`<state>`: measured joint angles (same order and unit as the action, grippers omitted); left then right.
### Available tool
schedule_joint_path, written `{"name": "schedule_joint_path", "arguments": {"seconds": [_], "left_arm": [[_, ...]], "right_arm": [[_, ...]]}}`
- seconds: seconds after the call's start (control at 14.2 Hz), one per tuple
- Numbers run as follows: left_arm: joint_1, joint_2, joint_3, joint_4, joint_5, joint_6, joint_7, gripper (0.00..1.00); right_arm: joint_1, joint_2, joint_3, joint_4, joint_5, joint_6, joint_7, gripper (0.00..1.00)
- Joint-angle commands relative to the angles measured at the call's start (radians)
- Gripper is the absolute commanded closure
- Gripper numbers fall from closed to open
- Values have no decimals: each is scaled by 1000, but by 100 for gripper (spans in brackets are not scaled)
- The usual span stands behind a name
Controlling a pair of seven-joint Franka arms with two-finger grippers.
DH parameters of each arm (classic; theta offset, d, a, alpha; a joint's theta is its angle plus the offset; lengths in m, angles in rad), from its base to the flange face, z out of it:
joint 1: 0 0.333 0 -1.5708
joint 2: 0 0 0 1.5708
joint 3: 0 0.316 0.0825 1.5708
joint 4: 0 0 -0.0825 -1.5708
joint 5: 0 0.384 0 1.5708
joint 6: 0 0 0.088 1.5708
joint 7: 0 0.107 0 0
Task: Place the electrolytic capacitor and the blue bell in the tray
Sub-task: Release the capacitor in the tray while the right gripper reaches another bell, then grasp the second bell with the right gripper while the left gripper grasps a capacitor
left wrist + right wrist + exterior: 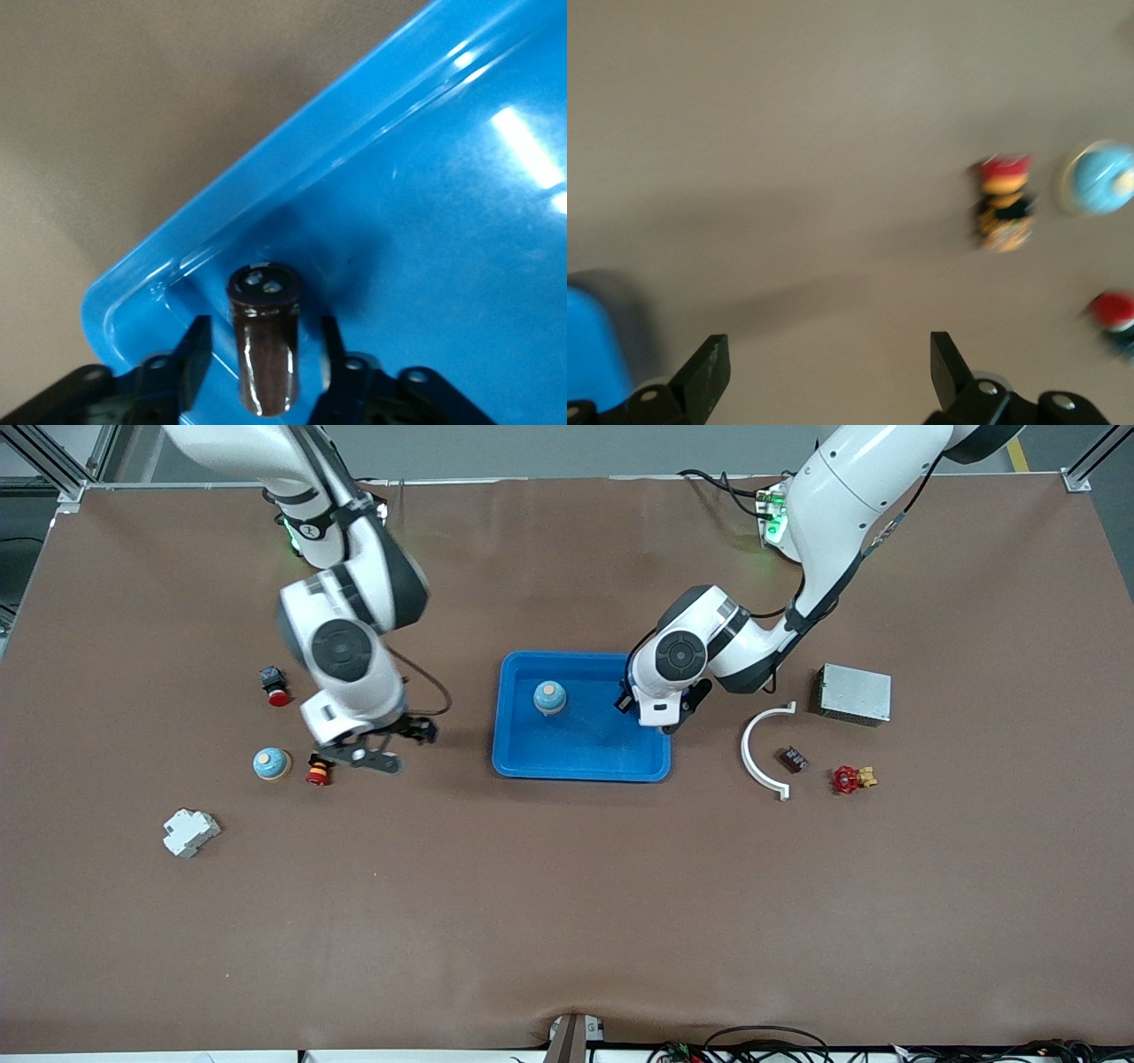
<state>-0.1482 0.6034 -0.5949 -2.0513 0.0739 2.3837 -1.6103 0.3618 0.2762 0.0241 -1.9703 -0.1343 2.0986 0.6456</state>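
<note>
The left pincer [264,354] hangs low over a corner of the tray [523,753], its fingers parted with gaps either side of the electrolytic capacitor [264,345], a glossy dark brown cylinder lying on the tray's slick floor. Best to lift straight up so it isn't nudged. One blue bell [549,698], a rounded dome, already sits in the tray; another [271,763] waits on the matte brown tabletop [567,912] near the right pincer [824,367], spread wide and empty
</note>
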Motion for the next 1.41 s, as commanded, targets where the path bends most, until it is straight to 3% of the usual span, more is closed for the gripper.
{"name": "schedule_joint_path", "arguments": {"seconds": [0.0, 0.28, 0.42, 0.85, 1.2, 1.34], "left_arm": [[9, -80, 4, 32, 24, -108, -22, 0], [73, -191, 3, 212, 29, -449, 18, 0], [119, -227, 3, 250, 30, -509, 97, 0], [392, -307, 1, 194, 40, -523, 435, 0], [502, -240, 3, 178, 99, -469, 451, 0], [524, -229, 4, 102, 115, -347, 449, 0]], "right_arm": [[-117, -42, 20, -42, -36, 15, -180, 0], [-272, -31, 22, -85, -80, 137, -392, 0], [-363, -26, 22, -137, -80, 268, -522, 0], [-507, 50, 23, -231, -79, 501, -675, 0], [-531, 64, 28, -294, -62, 535, -672, 0], [-532, 66, 30, -323, -57, 570, -667, 0]]}}
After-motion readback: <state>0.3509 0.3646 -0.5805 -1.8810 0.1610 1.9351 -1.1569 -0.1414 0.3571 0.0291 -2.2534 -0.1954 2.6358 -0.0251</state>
